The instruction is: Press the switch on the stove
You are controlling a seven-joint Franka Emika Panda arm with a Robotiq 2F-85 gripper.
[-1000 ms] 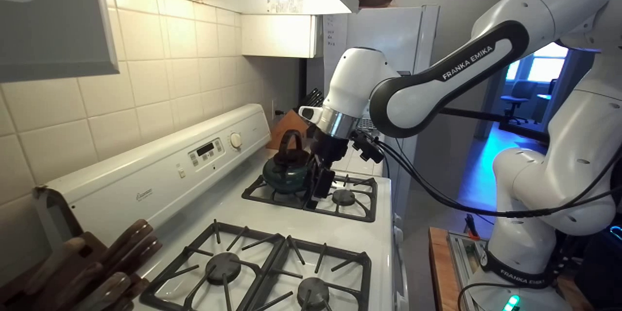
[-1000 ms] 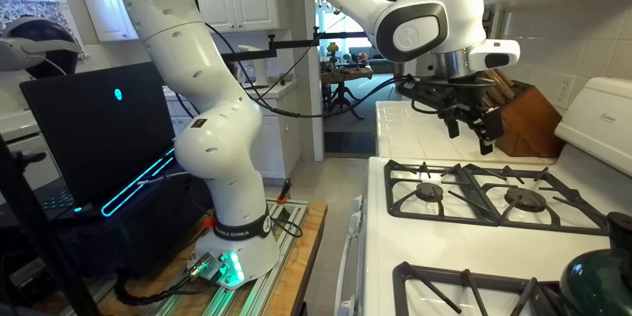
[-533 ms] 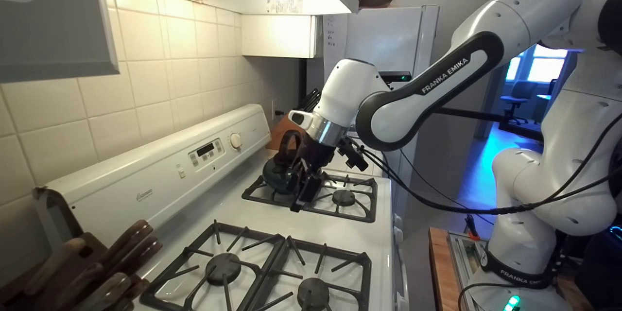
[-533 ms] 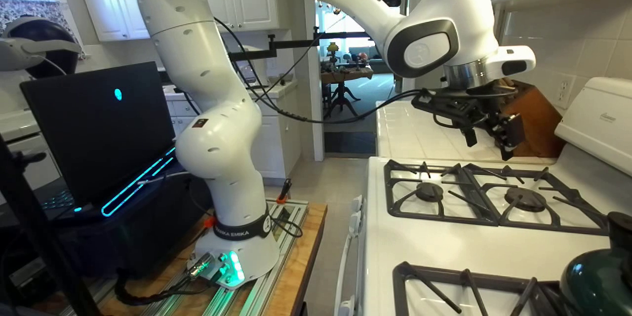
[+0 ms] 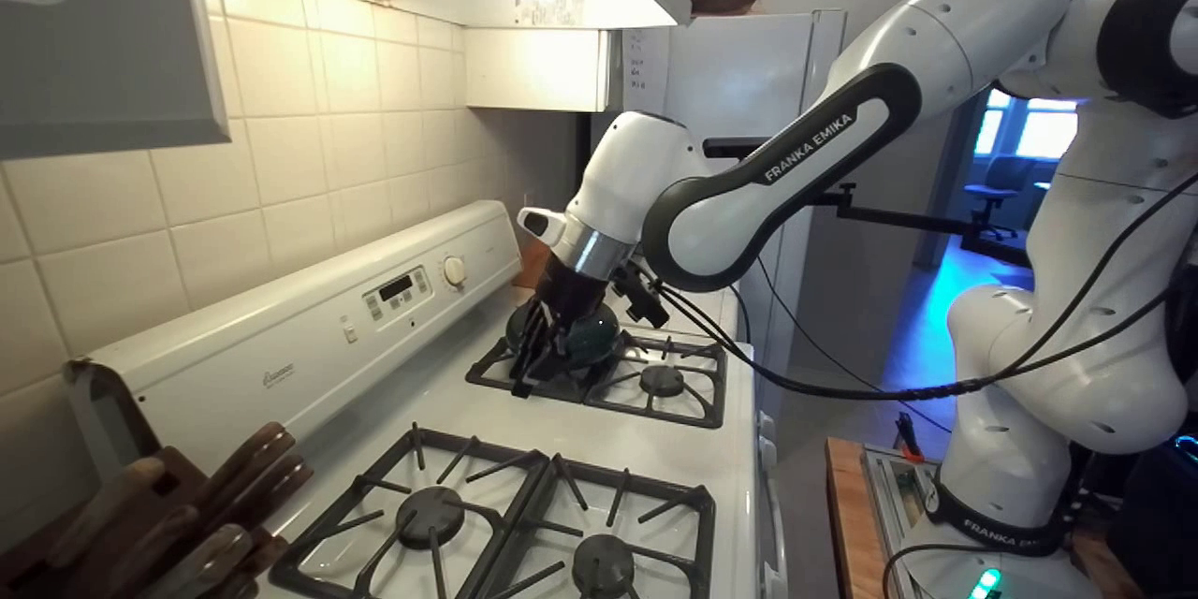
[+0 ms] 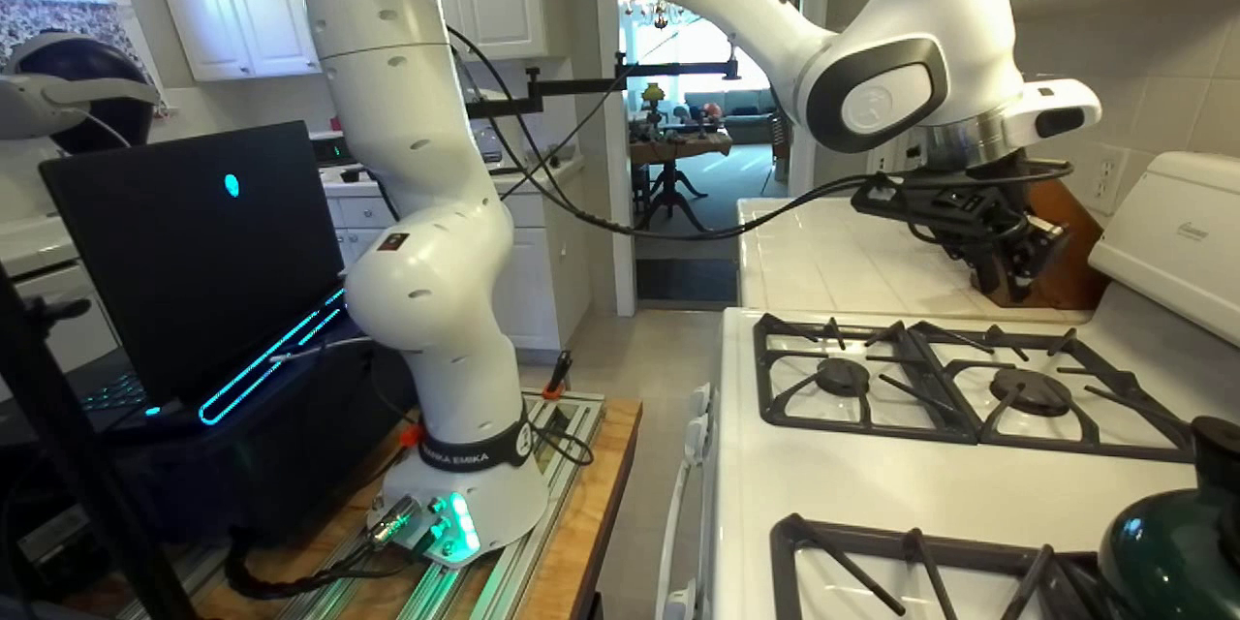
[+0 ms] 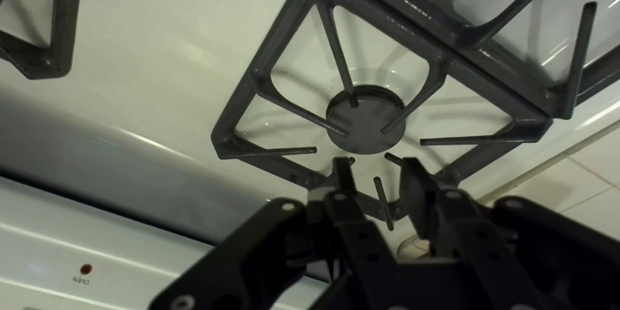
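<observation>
If taking the side of the robot [image 5: 842, 112] as near and the tiled wall [image 5: 271, 159] as far, pass over the front left grate [image 5: 708, 533] as no part of this job. Next, above the white stove [image 5: 655, 449] and farther in, find the gripper [image 7: 378, 164], tilted, touching nothing as far as visible, with fingers [image 7: 345, 181] parted in the wrist view and only air between. Would judge the task at its approach: out over the stove, but short of contact and not yet pressing. Remaining, by this reckoning: line up, perhaps bring the fingertips together for a firm poke, push, then back off. To the right, on the back right grate [image 5: 490, 383], note the dark green kettle [image 6: 1177, 542], apart from the gripper in an exterior view. Farthest, on the sloping back panel [image 5: 309, 337], see the likely switch [image 5: 350, 332] in an exterior view: small, pale, taller than wide, rocker-like, between brand lettering [image 5: 278, 375] on the left and the oven display [image 5: 395, 287] on the right. Cannot tell which way tipped at such a size. Cannot make it out in the wrist view, despite a clear sight of the red oven lamp [image 7: 86, 269].
</observation>
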